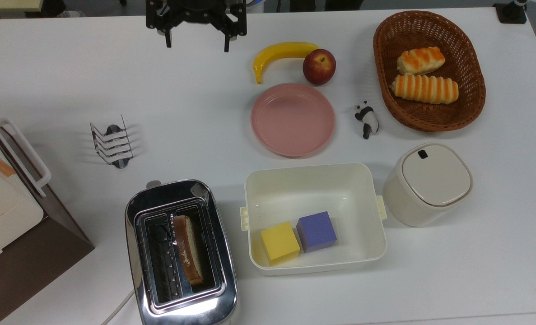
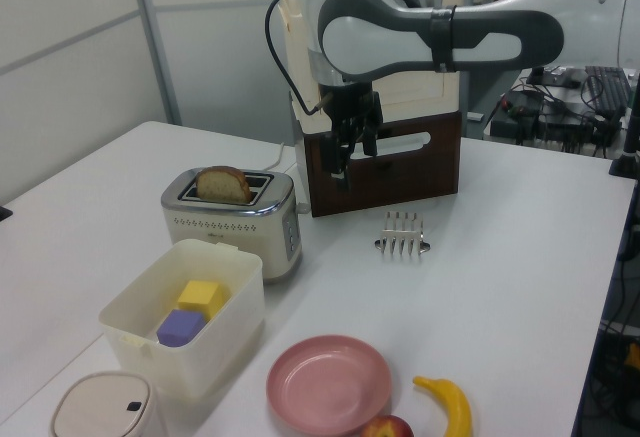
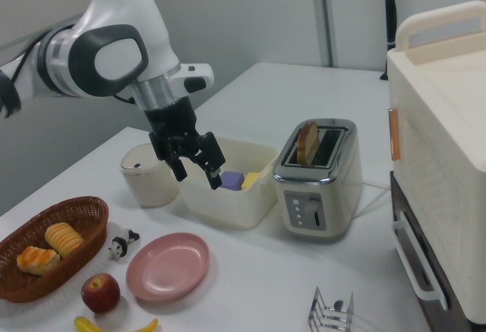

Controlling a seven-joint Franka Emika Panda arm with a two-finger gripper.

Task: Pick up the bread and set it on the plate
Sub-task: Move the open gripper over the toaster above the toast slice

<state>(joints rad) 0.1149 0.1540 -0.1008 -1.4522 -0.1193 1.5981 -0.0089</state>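
Nothing's done yet: bread (image 1: 188,248) sits upright in the toaster (image 1: 180,253), plate (image 1: 292,119) is bare, and the hand (image 1: 197,44) hangs spread apart, holding nothing.

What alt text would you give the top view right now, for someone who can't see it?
A bread slice stands in a chrome toaster at the bottom; the empty pink plate sits mid-table. The robot hand hangs open at the top edge, holding nothing.

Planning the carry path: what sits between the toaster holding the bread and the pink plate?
In the top view, only bare table lies between the toaster, holding the bread, and the plate; the white tub sits just beside that line.
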